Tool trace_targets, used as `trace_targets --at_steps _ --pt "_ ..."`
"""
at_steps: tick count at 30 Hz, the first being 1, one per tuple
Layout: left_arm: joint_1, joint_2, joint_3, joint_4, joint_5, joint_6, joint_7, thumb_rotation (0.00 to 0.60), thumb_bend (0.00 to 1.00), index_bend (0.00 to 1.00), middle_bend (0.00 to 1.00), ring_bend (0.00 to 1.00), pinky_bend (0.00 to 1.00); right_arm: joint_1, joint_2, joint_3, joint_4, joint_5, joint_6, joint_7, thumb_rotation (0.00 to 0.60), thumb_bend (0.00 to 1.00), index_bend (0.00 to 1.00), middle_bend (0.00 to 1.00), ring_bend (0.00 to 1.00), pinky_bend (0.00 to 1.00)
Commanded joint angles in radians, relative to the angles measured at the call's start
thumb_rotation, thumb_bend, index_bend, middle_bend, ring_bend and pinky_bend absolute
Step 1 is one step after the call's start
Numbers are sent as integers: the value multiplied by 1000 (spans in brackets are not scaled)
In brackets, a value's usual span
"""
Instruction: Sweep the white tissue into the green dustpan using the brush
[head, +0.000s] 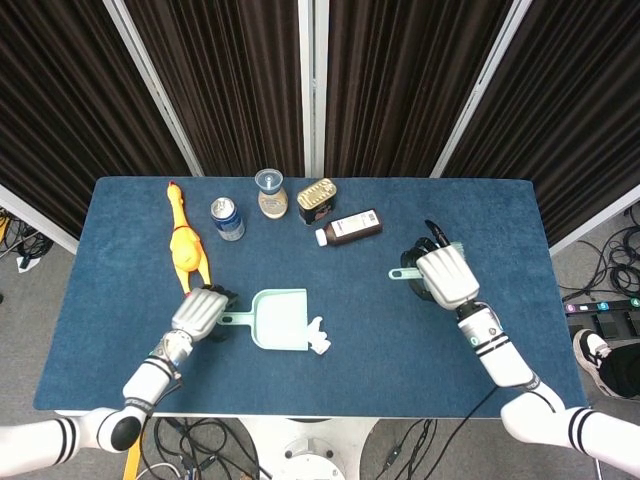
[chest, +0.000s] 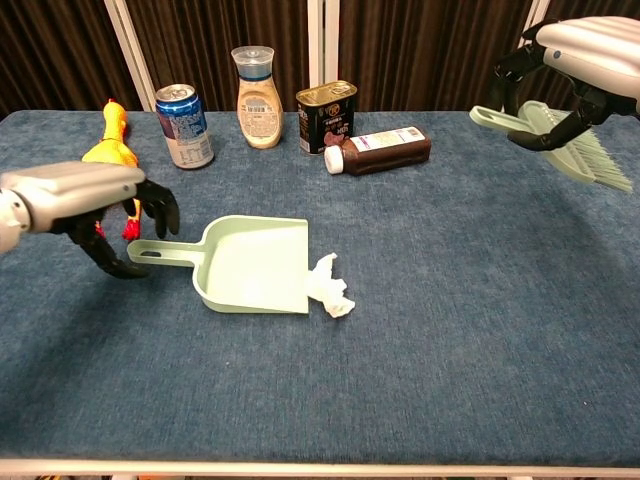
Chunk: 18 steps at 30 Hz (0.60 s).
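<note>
The green dustpan (head: 280, 320) (chest: 255, 265) lies flat mid-table, its handle pointing left. The crumpled white tissue (head: 318, 336) (chest: 330, 286) rests against the pan's right lip. My left hand (head: 200, 312) (chest: 85, 195) hovers at the handle's end with dark fingers spread on both sides of it, not closed around it. My right hand (head: 445, 278) (chest: 590, 45) grips the green brush (head: 405, 272) (chest: 560, 140) and holds it in the air well to the right of the tissue, bristles pointing down and to the right.
A yellow rubber chicken (chest: 108, 165) lies just behind my left hand. Along the back stand a blue can (chest: 183, 125), a sauce bottle (chest: 257, 97) and a dark tin (chest: 326, 115), with a brown bottle (chest: 385, 150) on its side.
</note>
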Motion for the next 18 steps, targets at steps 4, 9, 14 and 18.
trace_targets --at_steps 4,9,14,18 --pt "-31 -55 -5 42 -62 13 30 600 211 425 415 321 361 -6 3 -8 5 0 3 7 600 398 689 554 278 65" --pt "-34 -65 -5 45 -72 45 39 600 220 461 447 353 405 -6 7 -13 9 -1 1 11 600 398 689 554 278 65" --pt "-45 -69 -1 53 -96 47 51 600 235 472 456 360 422 -5 5 -17 11 -2 -1 17 600 397 689 554 278 65" --pt "-48 -71 2 57 -105 54 49 600 248 492 480 382 454 -5 3 -19 14 -2 -2 17 600 397 689 554 278 65"
